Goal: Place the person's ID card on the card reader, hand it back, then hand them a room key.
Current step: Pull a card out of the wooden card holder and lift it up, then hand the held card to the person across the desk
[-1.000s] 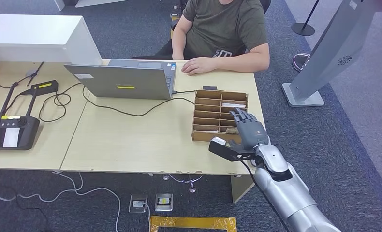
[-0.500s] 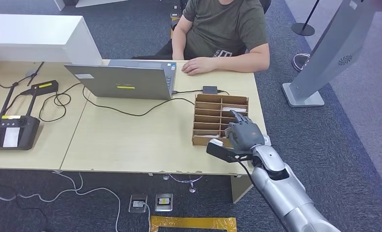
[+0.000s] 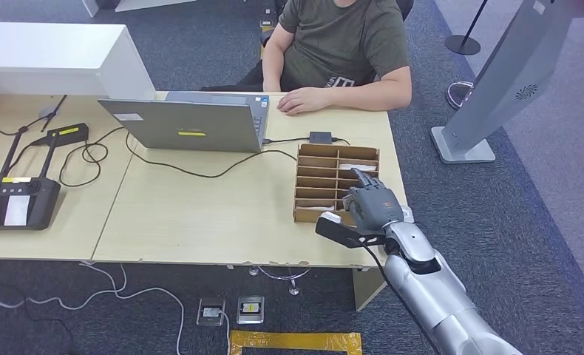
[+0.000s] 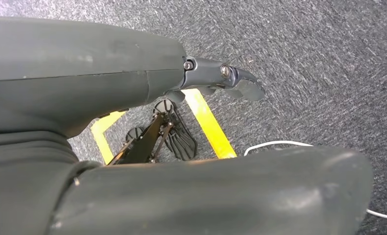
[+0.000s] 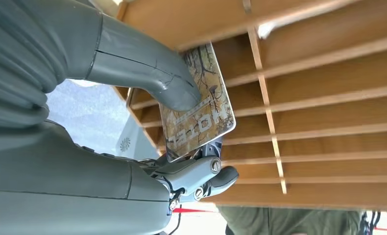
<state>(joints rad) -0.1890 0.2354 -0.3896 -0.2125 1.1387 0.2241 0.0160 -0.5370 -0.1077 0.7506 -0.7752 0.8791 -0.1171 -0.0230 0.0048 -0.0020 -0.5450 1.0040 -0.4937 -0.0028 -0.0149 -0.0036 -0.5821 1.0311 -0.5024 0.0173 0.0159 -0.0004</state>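
Nearest, at the surface's (image 3: 200,222) front right corner: the right robot hand (image 3: 374,205), thumb (image 5: 155,81) pressed on the face of a room key (image 5: 197,105), a printed card pinched against the fingers (image 5: 208,178) beneath. Judged purpose of the pinch: lifting the card flat out of its slot for handover.

Beside the right robot hand: a cardboard key rack (image 3: 326,177), slotted in rows, standing along the right edge. White cards lie in some compartments; which slot this card belongs to cannot be told.

Left robot hand (image 4: 221,81): hanging over carpet beside yellow floor tape (image 4: 208,122), its fingers spread.

Middle of the surface: a black cable (image 3: 193,171) trailing from a small adapter (image 3: 320,137) behind the rack to a grey laptop (image 3: 189,122).

Front left edge: a black remote controller (image 3: 14,201).

Far edge: a person (image 3: 341,52) seated, hand (image 3: 300,100) resting on the surface, likely waiting for the key.
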